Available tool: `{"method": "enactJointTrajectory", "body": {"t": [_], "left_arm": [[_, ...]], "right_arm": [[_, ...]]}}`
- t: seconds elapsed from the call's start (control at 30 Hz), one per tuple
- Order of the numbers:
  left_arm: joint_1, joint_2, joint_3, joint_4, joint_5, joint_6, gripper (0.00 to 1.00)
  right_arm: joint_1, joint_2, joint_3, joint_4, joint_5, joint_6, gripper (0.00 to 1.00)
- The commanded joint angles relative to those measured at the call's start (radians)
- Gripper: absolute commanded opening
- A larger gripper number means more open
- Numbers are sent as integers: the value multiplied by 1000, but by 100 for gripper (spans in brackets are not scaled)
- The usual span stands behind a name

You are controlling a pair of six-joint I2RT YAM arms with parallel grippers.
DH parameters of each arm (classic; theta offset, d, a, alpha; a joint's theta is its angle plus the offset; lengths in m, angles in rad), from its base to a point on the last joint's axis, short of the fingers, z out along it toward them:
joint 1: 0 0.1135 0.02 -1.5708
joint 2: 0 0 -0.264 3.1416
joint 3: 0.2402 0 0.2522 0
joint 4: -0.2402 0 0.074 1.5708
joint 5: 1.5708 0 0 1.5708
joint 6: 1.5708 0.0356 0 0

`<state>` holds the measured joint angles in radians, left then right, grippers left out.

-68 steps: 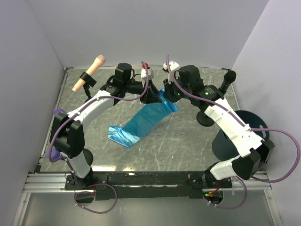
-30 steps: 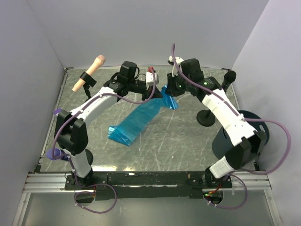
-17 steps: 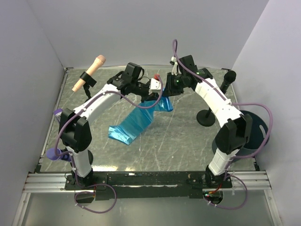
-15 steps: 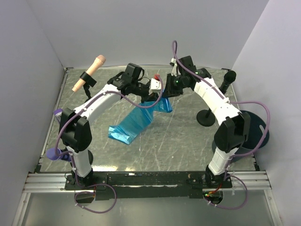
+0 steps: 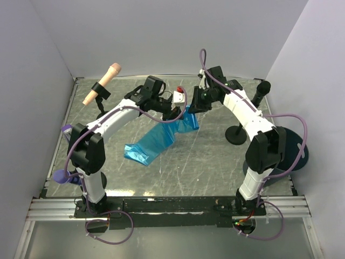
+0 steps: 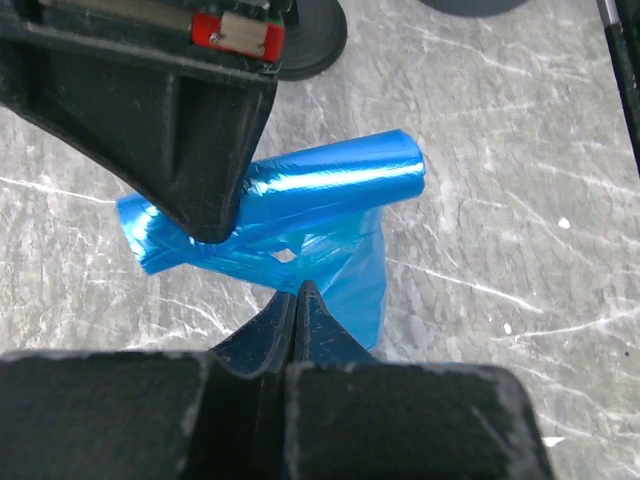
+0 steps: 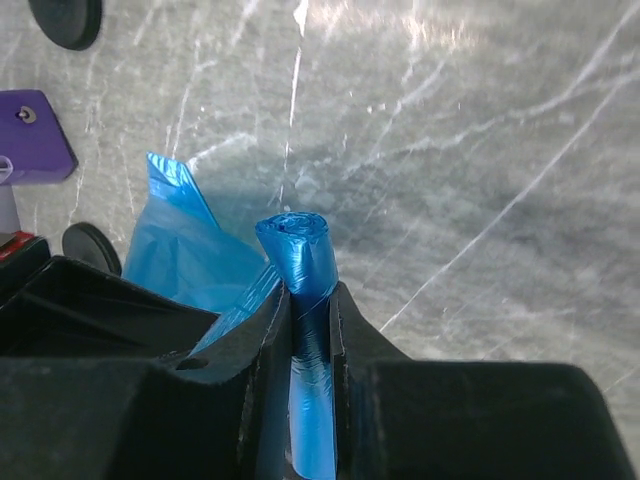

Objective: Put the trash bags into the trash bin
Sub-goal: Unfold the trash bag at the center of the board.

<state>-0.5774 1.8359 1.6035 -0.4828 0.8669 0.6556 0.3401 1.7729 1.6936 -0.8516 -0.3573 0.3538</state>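
Note:
The trash bag is a long bright-blue film sheet (image 5: 156, 139) ending in a tight blue roll (image 7: 303, 248). My right gripper (image 5: 192, 106) is shut on the roll, which pokes out beyond its tips (image 7: 308, 295). My left gripper (image 5: 177, 112) is shut on a fold of the film just below the roll (image 6: 299, 290). The roll (image 6: 340, 178) hangs above the table, and the sheet trails down to the table at the front left. The dark trash bin (image 5: 296, 148) stands at the far right, partly hidden by my right arm.
A peach-headed microphone (image 5: 102, 85) sits on a stand at the back left. A black round stand base (image 5: 235, 135) and a black microphone (image 5: 261, 89) stand near the bin. Purple parts (image 5: 66, 129) are at the left edge. White walls enclose the table.
Both grippers have drawn together at the back middle. My right arm has swung left, away from the bin. The upper end of the sheet has stayed in about the same place.

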Motion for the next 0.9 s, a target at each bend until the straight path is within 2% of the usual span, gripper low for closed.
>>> {"method": "enactJointTrajectory", "body": {"t": [0.0, 0.07, 0.17, 0.23, 0.27, 0.5, 0.63, 0.87], "left_arm": [[-15, -90, -16, 24, 146, -131, 0], [-1, -105, -65, 132, 92, -252, 4], [24, -148, -187, 384, 22, -477, 58], [30, -185, -264, 526, -8, -554, 74], [28, -196, -296, 599, -26, -591, 77], [30, -162, -300, 832, -31, -754, 92], [31, -113, -272, 924, -43, -792, 93], [31, -6, -211, 1052, 89, -864, 88]], "right_arm": [[-53, -104, -2, 200, 118, -87, 0], [-53, -150, -18, 210, 65, -124, 0], [-53, -217, -49, 217, 5, -160, 0], [-55, -256, -69, 221, -18, -176, 0], [-53, -269, -77, 220, -35, -185, 0], [-53, -325, -94, 174, -107, -239, 0], [-53, -346, -92, 161, -146, -263, 0], [-53, -357, -81, 148, -161, -265, 0]]}}
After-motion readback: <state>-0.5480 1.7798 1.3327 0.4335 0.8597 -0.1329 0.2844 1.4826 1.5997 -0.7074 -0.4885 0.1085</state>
